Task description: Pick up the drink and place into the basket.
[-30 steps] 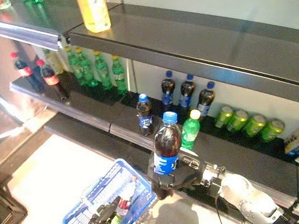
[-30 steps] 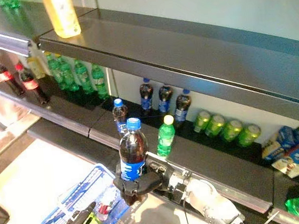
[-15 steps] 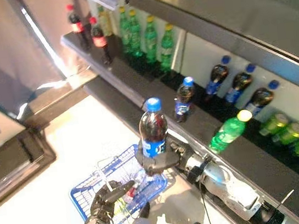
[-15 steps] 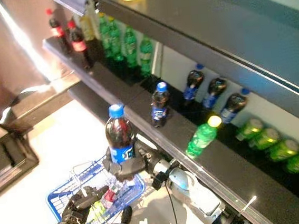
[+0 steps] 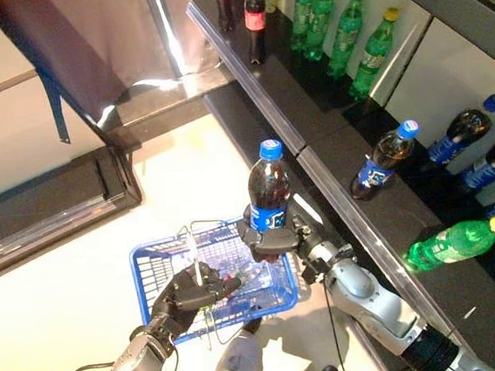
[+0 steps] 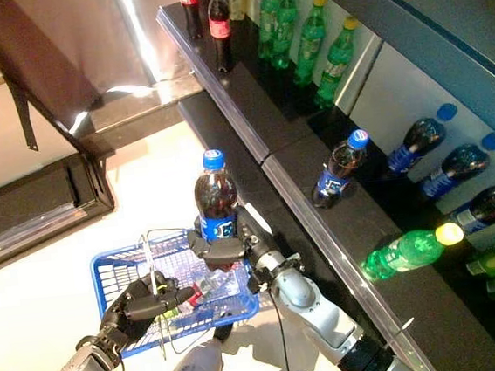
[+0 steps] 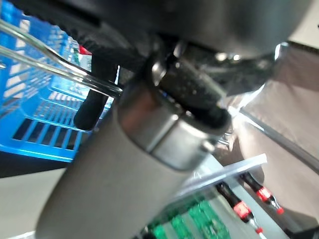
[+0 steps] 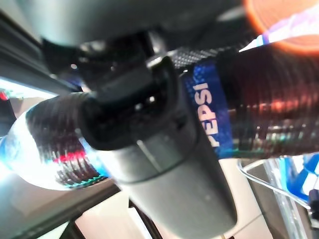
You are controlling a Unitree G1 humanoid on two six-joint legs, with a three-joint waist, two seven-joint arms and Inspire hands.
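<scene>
Basket [image 5: 156, 282] hangs above the floor with its wire handle pinched in the left robot hand [image 5: 187, 289]. The cola bottle [image 5: 267, 188] is upright over the basket's right rim, right robot hand [image 5: 266, 241] wrapped around its lower half. I'd lower it straight down, inside the rim, before letting go.

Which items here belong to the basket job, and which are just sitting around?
Job:
- cola bottle, upright in the right hand
- blue basket, handle held by the left hand

Sitting around:
- green bottle standing on the shelf
- standing cola bottle
- standing green bottles
</scene>
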